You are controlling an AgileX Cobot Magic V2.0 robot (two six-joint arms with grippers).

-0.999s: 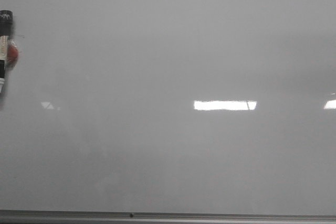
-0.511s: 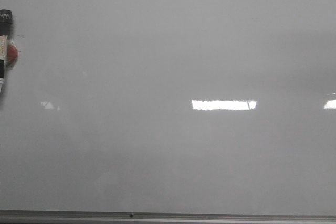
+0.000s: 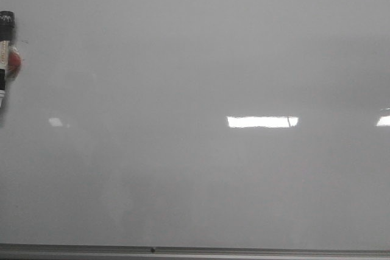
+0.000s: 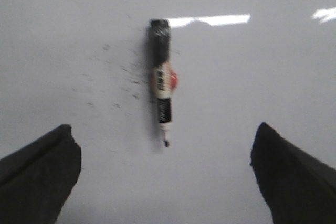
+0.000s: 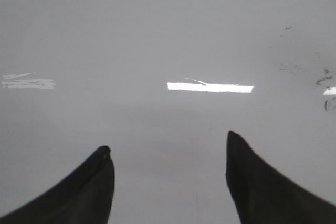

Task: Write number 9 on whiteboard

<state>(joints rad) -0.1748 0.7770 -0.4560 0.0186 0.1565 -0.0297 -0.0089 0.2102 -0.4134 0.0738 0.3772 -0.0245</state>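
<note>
Here the marker [image 4: 163,82] lies on the whiteboard [image 4: 262,77], centred beyond the left gripper's [image 4: 165,169] wide, empty jaws.

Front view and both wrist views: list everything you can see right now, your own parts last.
whiteboard: one, glossy pale grey, fills every view; grey frame along its near edge; no 9 drawn.
marker pen: one, black cap, white body, red spot, lying on the board at the front view's far left.
smudges: faint black specks beside the pen.
left gripper: black jaws wide apart, empty, facing the pen.
right gripper: black jaws apart, empty, over bare board.
</note>
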